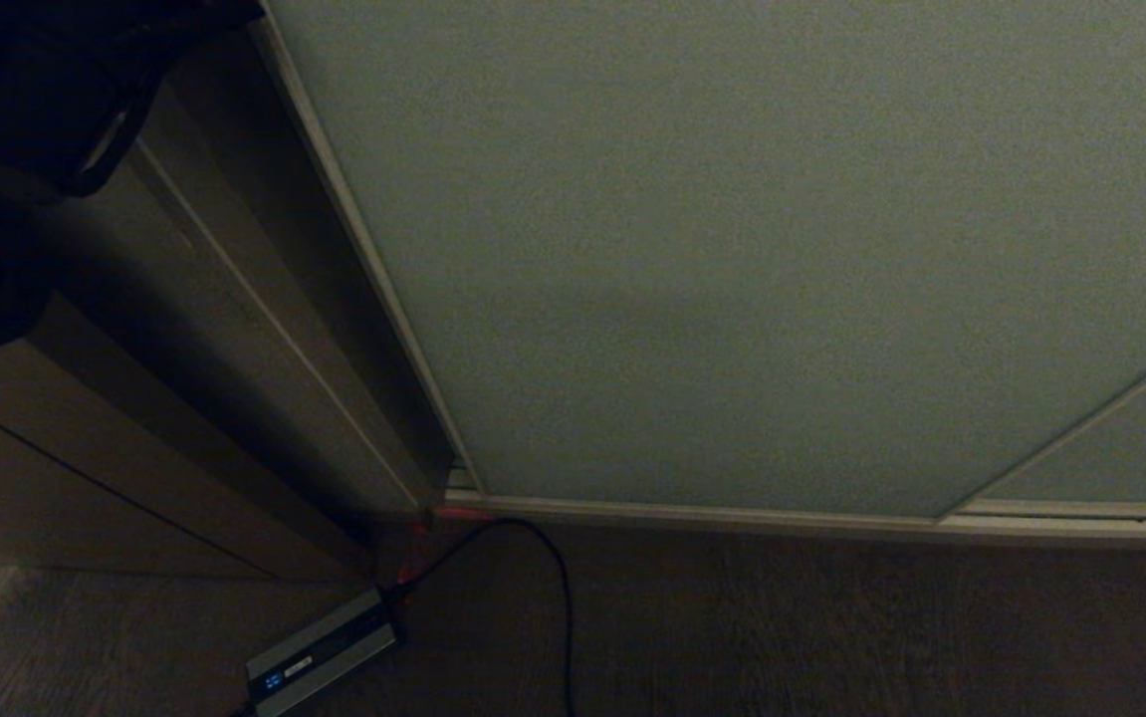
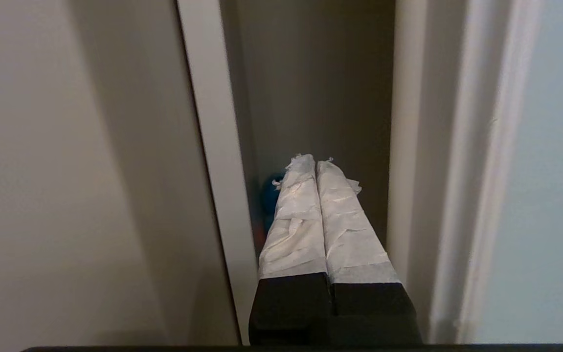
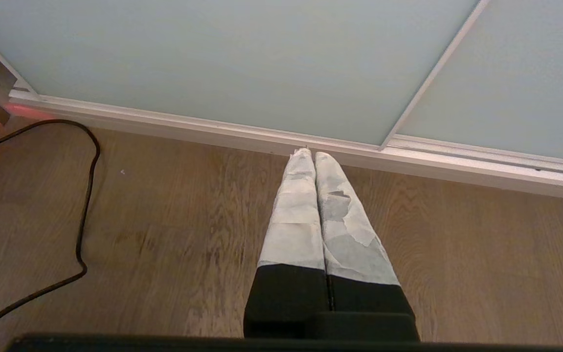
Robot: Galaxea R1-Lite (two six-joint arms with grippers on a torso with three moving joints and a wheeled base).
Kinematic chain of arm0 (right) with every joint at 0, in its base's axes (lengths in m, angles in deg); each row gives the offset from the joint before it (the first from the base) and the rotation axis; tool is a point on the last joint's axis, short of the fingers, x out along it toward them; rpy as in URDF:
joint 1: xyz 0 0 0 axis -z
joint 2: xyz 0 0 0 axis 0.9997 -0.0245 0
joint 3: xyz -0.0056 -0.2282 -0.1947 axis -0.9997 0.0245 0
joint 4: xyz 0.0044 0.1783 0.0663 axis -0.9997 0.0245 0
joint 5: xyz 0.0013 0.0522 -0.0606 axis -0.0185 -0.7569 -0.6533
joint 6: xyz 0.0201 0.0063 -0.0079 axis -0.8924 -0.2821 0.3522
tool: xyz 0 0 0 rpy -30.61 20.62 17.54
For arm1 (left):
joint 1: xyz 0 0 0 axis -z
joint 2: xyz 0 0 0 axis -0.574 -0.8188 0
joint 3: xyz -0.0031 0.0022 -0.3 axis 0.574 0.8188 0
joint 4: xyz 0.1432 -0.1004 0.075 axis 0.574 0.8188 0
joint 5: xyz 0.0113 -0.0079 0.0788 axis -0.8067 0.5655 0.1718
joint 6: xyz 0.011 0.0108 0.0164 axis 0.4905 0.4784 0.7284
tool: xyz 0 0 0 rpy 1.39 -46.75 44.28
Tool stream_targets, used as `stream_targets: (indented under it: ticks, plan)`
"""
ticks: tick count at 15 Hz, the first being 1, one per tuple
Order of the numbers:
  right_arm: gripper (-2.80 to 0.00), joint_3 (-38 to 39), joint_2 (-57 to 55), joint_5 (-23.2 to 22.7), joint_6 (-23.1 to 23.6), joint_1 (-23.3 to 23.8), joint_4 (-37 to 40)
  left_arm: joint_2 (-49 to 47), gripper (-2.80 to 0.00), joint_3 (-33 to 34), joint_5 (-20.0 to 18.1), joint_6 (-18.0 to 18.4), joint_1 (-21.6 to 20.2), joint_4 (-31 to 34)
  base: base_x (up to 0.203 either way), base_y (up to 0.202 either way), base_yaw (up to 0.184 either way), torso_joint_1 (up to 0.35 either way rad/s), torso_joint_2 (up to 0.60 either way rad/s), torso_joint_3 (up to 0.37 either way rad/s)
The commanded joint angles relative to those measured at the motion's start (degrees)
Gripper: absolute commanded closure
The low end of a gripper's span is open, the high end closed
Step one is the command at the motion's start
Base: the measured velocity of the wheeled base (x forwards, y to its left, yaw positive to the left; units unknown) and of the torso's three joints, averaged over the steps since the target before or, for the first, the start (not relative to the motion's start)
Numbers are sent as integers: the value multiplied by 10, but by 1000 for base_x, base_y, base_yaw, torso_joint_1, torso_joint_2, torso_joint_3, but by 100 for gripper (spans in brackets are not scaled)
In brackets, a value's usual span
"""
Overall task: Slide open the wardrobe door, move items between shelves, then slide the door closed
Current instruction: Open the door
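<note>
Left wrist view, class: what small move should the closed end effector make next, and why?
Probably ease the shut left end effector a little deeper into the narrow dark gap beside the sliding wardrobe door, then push sideways against its frame. The door looks barely open, with only a hint of something blue inside.

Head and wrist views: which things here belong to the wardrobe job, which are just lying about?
Job:
- sliding wardrobe door, pale grey-green, open only by a narrow gap
- left gripper, shut, pointing into that gap
- teal plush, partly hidden behind the fingers

Lying about:
- black cable on the wooden floor
- small grey box with a lit label
- right gripper, shut, idle above the floor
</note>
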Motion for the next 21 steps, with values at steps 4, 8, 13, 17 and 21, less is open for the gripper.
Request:
stream_targets:
  ticks: [4,8,13,17,21]
  plan:
    - [0,3,-1,0,0,0,0,-42,0,-45,-1,-2,4,-1,0,0,0,0,0,0]
    - [0,2,-1,0,0,0,0,-59,0,-85,-1,-3,41,16,0,0,0,0,0,0]
    - [0,2,-1,0,0,0,0,-23,0,-79,22,-4,63,19,0,0,0,0,0,0]
    - [0,2,-1,0,0,0,0,28,0,-35,22,23,63,35,0,0,0,0,0,0]
    - [0,2,-1,0,0,0,0,26,0,-55,25,28,90,81,0,0,0,0,0,0]
